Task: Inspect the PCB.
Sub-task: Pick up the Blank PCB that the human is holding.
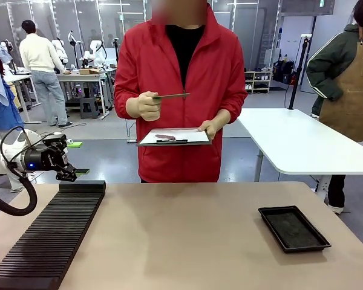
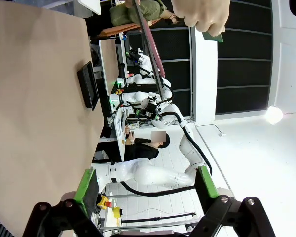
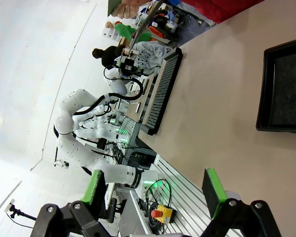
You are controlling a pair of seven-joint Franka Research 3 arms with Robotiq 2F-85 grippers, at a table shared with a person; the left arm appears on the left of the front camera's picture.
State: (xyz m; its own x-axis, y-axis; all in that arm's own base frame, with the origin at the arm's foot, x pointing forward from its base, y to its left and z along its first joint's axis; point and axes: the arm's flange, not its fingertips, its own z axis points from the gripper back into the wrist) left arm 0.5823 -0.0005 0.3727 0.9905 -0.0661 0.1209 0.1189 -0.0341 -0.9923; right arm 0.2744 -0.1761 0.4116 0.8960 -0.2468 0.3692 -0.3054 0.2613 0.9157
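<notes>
— State of left end effector?
— Empty, pads spread wide, held high over the table, on the side of the black slotted rack. Same for right end effector: agape, empty.
— And the PCB?
— Well apart, beyond the tabletop, pinched in a person's hand. Level, edge-on, long axis left-right; face hidden.

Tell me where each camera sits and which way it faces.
Front: between the arms, facing across the tan table at the red-jacketed person holding the thin green PCB; the left gripper shows.
Left wrist: rolled sideways, looking past its open green-padded fingers across the table.
Right wrist: likewise, past the open right gripper.
Shared: the shallow black rectangular tray.
</notes>
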